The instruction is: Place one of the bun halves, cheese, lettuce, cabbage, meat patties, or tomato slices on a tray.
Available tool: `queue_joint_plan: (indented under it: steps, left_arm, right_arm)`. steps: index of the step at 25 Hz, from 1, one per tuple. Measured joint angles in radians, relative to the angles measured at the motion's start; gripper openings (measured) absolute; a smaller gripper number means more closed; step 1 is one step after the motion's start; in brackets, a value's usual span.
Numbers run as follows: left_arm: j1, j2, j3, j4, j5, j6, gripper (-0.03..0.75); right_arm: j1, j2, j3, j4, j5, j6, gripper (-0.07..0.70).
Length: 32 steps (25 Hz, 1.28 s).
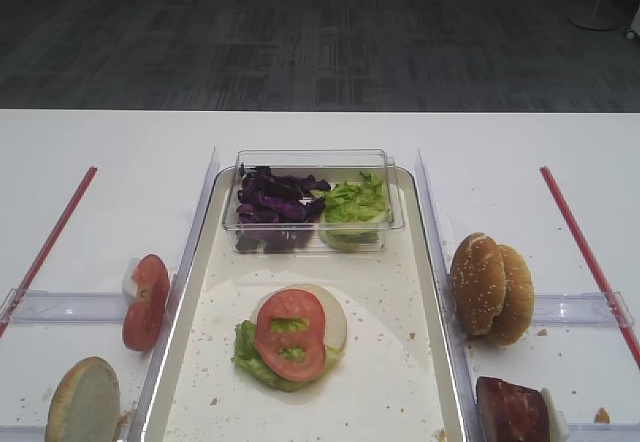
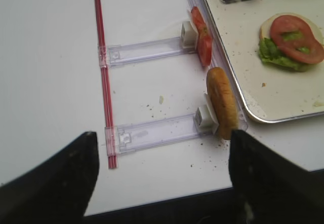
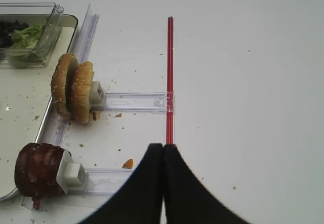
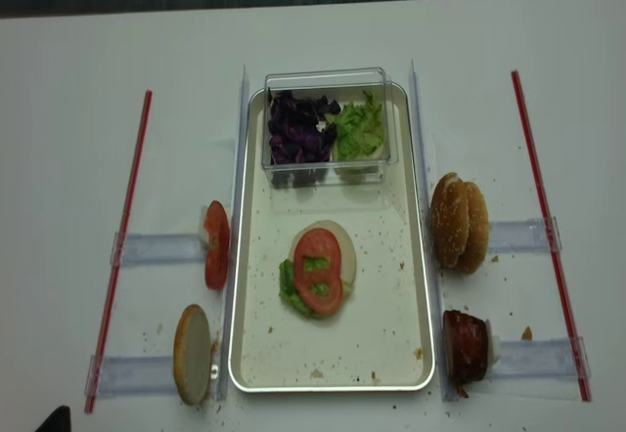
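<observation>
Beside the tray (image 4: 423,285), our wide-spread left gripper (image 2: 161,176) has the upright bun half (image 2: 221,102) off-centre, toward its right finger, while our right gripper (image 3: 163,150) rests pinched shut, empty.

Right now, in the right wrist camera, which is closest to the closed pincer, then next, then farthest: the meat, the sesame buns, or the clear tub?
1. The meat patties: low left, beside the right pincer.
2. The bun halves: farther up on the left, standing on edge.
3. The clear tub: top left corner, on the tray.
</observation>
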Motion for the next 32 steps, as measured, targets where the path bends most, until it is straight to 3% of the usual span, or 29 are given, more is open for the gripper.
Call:
queue_joint_plan:
  steps: [10,32]
  left_arm:
    - [0.000,-0.002,0.037,0.000,-0.071,0.013,0.491]
    - [0.002,-0.012,0.037,0.000,-0.077,0.014,0.491]
  right_arm:
    - [0.000,0.000,0.000,0.000,0.000,0.000,0.036]
    - [0.000,0.000,0.000,0.000,0.000,0.000,0.036]
